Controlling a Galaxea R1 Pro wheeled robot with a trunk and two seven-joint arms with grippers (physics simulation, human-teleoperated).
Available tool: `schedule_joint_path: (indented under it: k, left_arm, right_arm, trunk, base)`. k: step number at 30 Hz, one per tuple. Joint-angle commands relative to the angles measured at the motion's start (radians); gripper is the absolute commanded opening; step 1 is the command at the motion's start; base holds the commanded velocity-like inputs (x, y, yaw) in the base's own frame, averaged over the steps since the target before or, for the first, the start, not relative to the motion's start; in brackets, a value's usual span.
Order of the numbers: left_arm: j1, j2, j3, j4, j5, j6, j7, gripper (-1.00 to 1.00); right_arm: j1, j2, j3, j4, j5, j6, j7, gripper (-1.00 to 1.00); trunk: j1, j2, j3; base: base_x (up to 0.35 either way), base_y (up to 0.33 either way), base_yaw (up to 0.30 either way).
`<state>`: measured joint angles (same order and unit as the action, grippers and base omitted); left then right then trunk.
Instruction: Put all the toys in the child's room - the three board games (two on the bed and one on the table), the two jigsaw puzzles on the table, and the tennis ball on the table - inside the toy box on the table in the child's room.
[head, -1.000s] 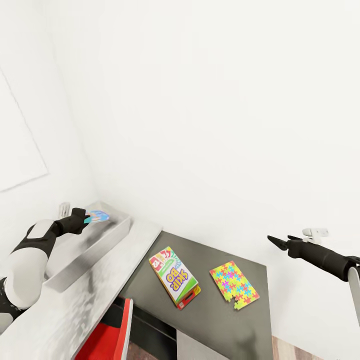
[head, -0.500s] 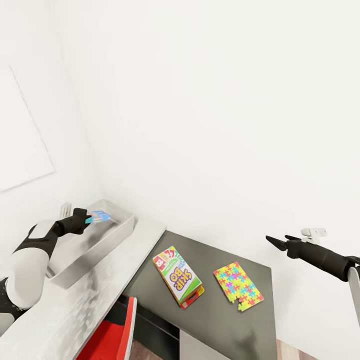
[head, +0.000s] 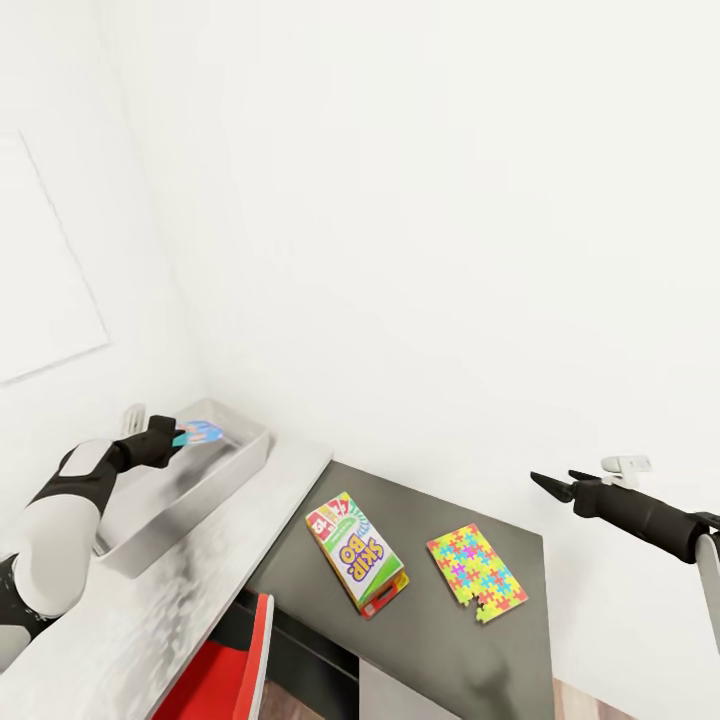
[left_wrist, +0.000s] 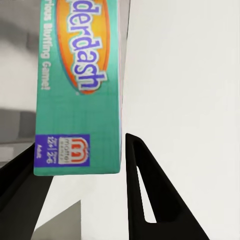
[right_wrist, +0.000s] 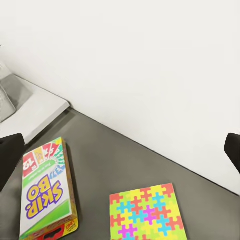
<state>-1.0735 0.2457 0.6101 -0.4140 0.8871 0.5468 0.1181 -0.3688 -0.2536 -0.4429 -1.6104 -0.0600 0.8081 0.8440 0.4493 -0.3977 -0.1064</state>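
The teal board game (left_wrist: 77, 85) in the left wrist view runs off the frame's top, so its title reads only "...derdash"; the small print along its side is partly cut off too. Both fingers (left_wrist: 155, 200) of the left gripper (head: 172, 437) leave the frame at their bases. In the head view that box (head: 200, 432) is too small to read, and the toy box (head: 235, 462) interior beneath it is blurred grey. Beside the Skip-Bo box (head: 357, 552), the red chair (head: 225, 665) is cut by the frame's bottom. The jigsaw puzzle (right_wrist: 146, 212) runs off the right wrist frame, and the right gripper's fingers (right_wrist: 10, 157) show only as dark slivers at both sides.
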Motion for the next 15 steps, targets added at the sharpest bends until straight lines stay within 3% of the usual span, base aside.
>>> schedule_joint_path:
  k: [1, 4, 10, 15]
  left_arm:
    - [-0.002, -0.001, 0.004, -0.001, 0.01, 0.006, 0.01, -1.0]
    - [-0.004, -0.004, -0.005, -0.001, 0.01, 0.008, 0.01, -1.0]
    - [-0.02, -0.013, -0.059, 0.0, 0.012, 0.008, 0.024, -1.0]
    - [-0.032, -0.016, -0.076, 0.002, 0.015, 0.009, 0.035, -1.0]
  right_arm:
    - [-0.001, 0.0, -0.001, 0.0, -0.006, 0.008, 0.003, 1.0]
    - [-0.001, 0.0, -0.001, 0.0, -0.006, 0.008, 0.009, 1.0]
    - [-0.001, 0.0, 0.0, 0.0, -0.006, 0.008, 0.019, 1.0]
    - [-0.001, 0.0, 0.001, 0.0, -0.006, 0.008, 0.022, 1.0]
  trunk:
    - [0.001, -0.002, -0.002]
    - [0.001, -0.002, -0.002]
    - [0.001, -0.002, -0.003]
    - [0.001, -0.002, -0.007]
  base:
    - [0.0, 0.0, 0.001]
    - [0.0, 0.0, 0.0]
    - [0.0, 0.0, 0.0]
    - [0.0, 0.0, 0.0]
